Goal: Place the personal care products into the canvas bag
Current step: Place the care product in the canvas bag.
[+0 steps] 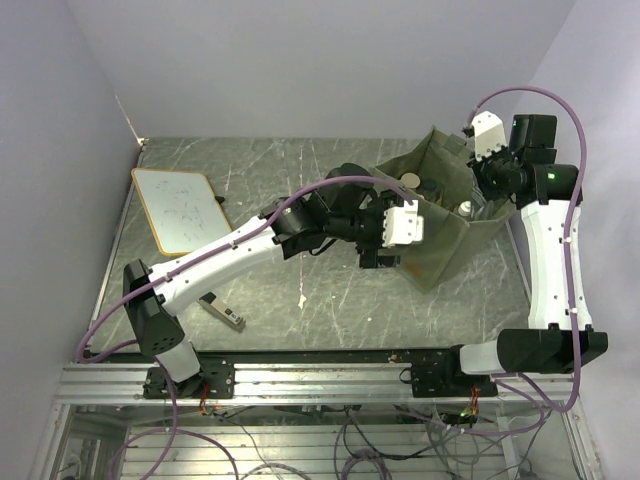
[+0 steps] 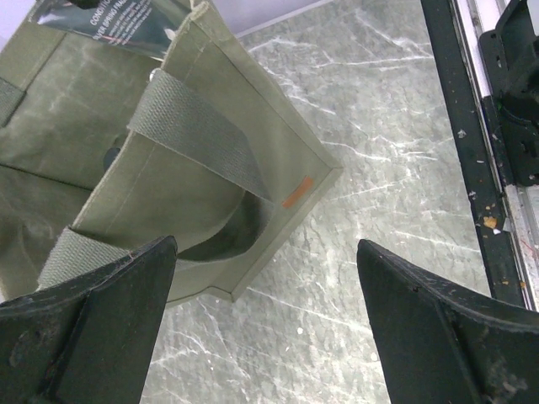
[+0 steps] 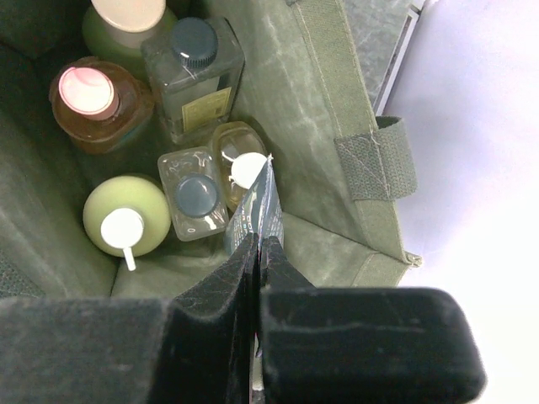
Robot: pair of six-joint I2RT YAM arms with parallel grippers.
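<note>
The right pincer (image 3: 258, 252) is closed, its two fingers pressed together on the flat edge of a grey tube (image 3: 259, 206), which hangs from it inside the bag (image 3: 303, 194) close to the right-hand wall. Just beyond the tube's lower end stands a clear, pale-yellow bottle (image 3: 240, 160) with a white cap, and touching that a small clear bottle (image 3: 192, 194) with a dark cap. To their left sits a round yellow-green bottle (image 3: 126, 215) with a white pump top. Farther back are an amber bottle (image 3: 88, 97) with a pink cap, a tall clear bottle (image 3: 194, 71) with a dark cap, and a pale green bottle (image 3: 130, 17) with a cream cap, all upright and packed close on the bag's floor. The left pincer (image 2: 268, 252) is wide open and holds nothing; it hangs just outside the bag's near wall, with the bag's lower corner showing between its fingers. Whether its left finger touches the fabric cannot be told. A strap handle (image 2: 194, 126) runs down that wall, a small orange mark (image 2: 297, 192) sits near the corner, and the tube shows above the rim. The bag stands at the far right of the grey marbled worktop (image 2: 379, 168). Well apart on the left lie a white board (image 1: 180, 208) and, nearer the arm bases, a slim gadget (image 1: 222, 313).
</note>
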